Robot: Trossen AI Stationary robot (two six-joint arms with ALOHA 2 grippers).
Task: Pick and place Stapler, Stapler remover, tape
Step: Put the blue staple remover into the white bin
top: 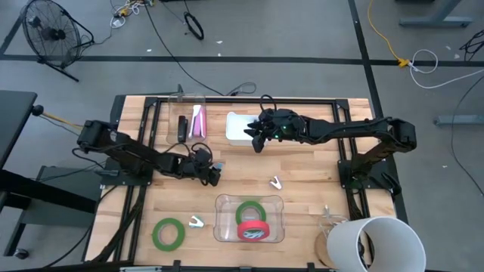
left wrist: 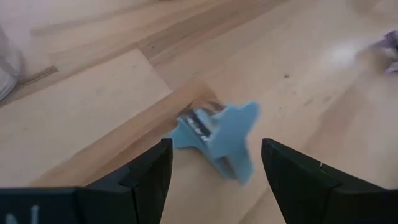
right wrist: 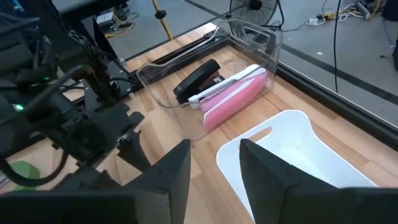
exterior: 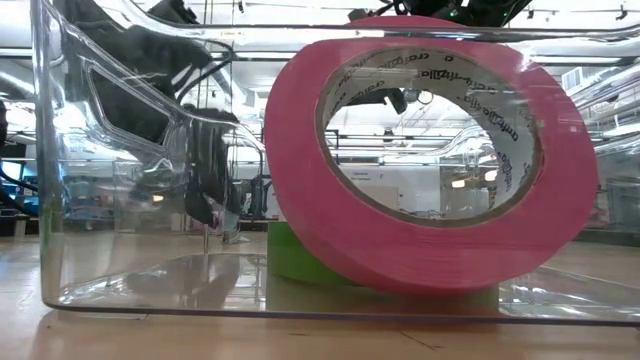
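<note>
A blue staple remover (left wrist: 217, 140) lies on the wooden table, just ahead of my left gripper (left wrist: 214, 155). That gripper is open, with one finger on either side of the remover, and shows at the table's middle (top: 215, 175). My right gripper (top: 257, 142) is open and empty, over the near edge of a white tray (right wrist: 292, 149). A black stapler (right wrist: 198, 78) and a pink stapler (right wrist: 233, 96) lie in a clear bin (top: 187, 121) at the far side. A red tape roll (exterior: 430, 160) leans on a green roll (exterior: 300, 255) in a clear container (top: 249, 219). Another green roll (top: 169, 233) lies flat at the near left.
Two white staple removers lie on the table, one (top: 276, 182) right of the middle and one (top: 197, 222) beside the clear container. A large white cup (top: 374, 245) stands at the near right corner. The black frame rails (top: 151, 128) run along the table's sides.
</note>
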